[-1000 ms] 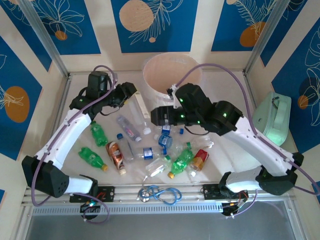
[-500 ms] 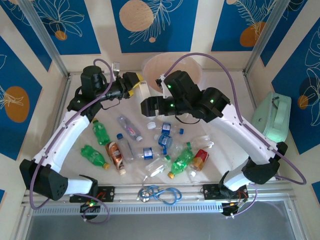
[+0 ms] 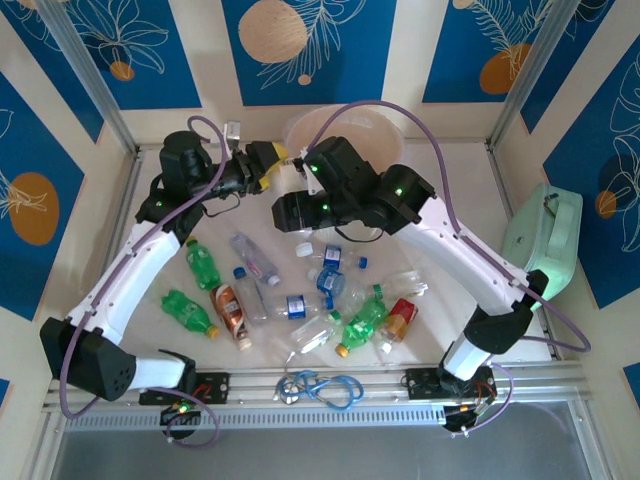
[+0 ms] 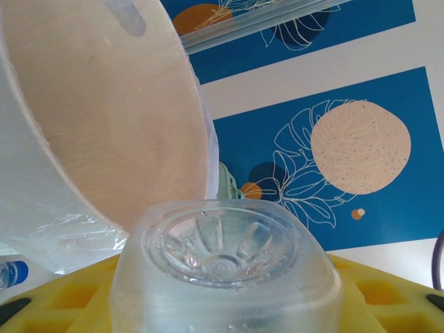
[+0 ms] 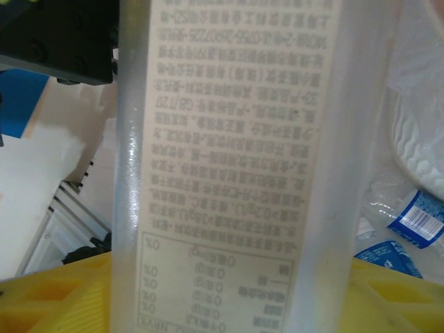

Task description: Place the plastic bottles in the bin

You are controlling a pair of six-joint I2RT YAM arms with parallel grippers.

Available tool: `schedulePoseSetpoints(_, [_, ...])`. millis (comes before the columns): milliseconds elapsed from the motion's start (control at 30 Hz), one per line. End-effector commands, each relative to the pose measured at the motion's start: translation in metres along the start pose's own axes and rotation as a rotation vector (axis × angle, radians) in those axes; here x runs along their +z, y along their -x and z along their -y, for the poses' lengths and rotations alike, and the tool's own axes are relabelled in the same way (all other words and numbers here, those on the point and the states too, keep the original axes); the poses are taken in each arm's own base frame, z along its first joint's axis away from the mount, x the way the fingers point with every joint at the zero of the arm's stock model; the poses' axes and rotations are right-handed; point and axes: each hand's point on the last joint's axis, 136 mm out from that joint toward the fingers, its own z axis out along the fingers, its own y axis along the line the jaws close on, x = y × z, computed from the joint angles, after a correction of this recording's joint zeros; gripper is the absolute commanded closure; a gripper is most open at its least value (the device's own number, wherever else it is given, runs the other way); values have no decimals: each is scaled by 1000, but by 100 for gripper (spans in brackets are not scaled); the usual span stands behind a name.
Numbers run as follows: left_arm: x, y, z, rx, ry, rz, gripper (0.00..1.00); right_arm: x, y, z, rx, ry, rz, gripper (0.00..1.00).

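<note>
A clear bottle with a white printed label (image 3: 288, 178) hangs in the air just left of the cream-white bin (image 3: 345, 125). My left gripper (image 3: 270, 165) is shut on its bottom end; the ribbed base (image 4: 222, 257) sits between the yellow pads (image 4: 41, 305), with the bin wall (image 4: 104, 125) right behind. My right gripper (image 3: 298, 210) is closing around the same bottle's body (image 5: 236, 173), yellow pads (image 5: 55, 291) on both sides. Several other plastic bottles lie on the table: green (image 3: 200, 265), brown (image 3: 232, 310), red (image 3: 400, 318), and clear with blue labels (image 3: 330, 280).
A mint-green case (image 3: 545, 240) stands at the right edge. A blue cable loop (image 3: 320, 387) lies on the front rail between the arm bases. Both arms reach across the back half of the table, above the bottle pile.
The left gripper raised the clear bottle up and toward the bin. The right arm swung left to meet it, and its jaws narrowed around the bottle.
</note>
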Motion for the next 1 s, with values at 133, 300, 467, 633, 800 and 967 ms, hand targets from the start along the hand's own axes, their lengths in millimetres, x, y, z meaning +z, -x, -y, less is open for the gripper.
schedulePoseSetpoints(133, [-4,-10,19,26,-55,-27,44,-2,-1,4,-37,-59,2,46])
schedulePoseSetpoints(300, [-7,-8,19,38,-52,-2,22,-7,0,4,-40,-58,13,53])
schedulePoseSetpoints(467, [-19,2,24,121,4,53,0,-21,13,10,-40,-89,70,54])
schedulePoseSetpoints(633, [-49,19,23,252,141,209,0,-43,48,30,9,-123,178,54])
schedulePoseSetpoints(800, [-60,16,-6,263,273,235,0,-57,88,68,82,-175,274,55])
schedulePoseSetpoints(967, [-65,8,-23,252,317,224,0,-49,115,102,110,-221,294,55])
